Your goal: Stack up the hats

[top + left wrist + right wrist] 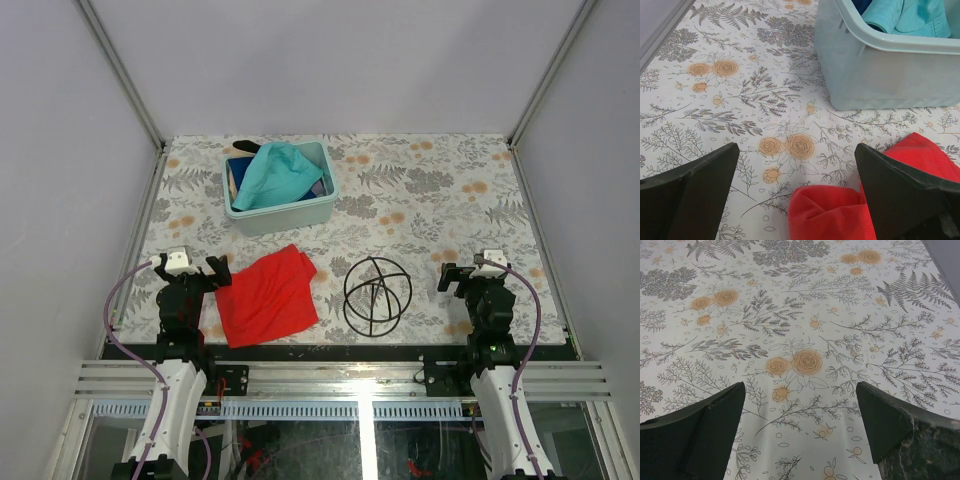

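Note:
A teal hat [277, 174] lies crumpled on top in the pale-teal bin [285, 213] at the back of the table. A dark blue hat [241, 171] shows beneath it; a tan bit peeks at the bin's left. A bit of lavender shows at the bin's right. In the left wrist view the teal hat [912, 17] and a dark blue bit [863, 5] show over the bin wall [880, 75]. My left gripper [196, 268] is open and empty at the near left, beside the red cloth. My right gripper [465, 272] is open and empty at the near right, over bare tablecloth.
A flat red cloth [267, 295] lies between the left gripper and a black wire sphere [377, 294]; its corner shows between the left fingers [830, 212]. Grey walls enclose the table on three sides. A metal rail runs along the near edge.

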